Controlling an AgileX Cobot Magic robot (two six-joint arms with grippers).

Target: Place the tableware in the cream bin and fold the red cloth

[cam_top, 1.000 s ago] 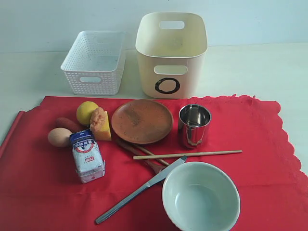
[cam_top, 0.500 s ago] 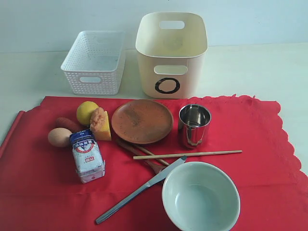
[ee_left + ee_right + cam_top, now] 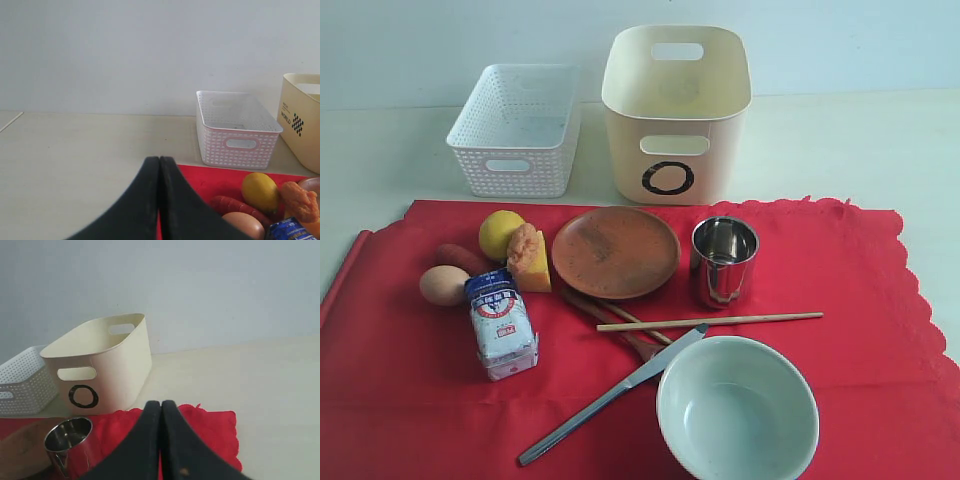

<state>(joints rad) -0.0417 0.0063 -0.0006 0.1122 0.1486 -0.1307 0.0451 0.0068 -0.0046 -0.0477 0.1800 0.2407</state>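
Risks, with no item binned yet. Left fingers and right fingers are each pressed fully together, holding nothing.

All tableware sits on the red cloth across the lower frame:
- plate at centre, cup right of it
- chopsticks, spoon and knife crossing below
- bowl at lower right

Cream bin stands upper centre on the bench.

Likely trouble:
- Flat, overlapping cutlery may slip from a pinch or drag a neighbour.
- The shiny cup may tip.
- Egg and packet at left could roll or snag the fold.
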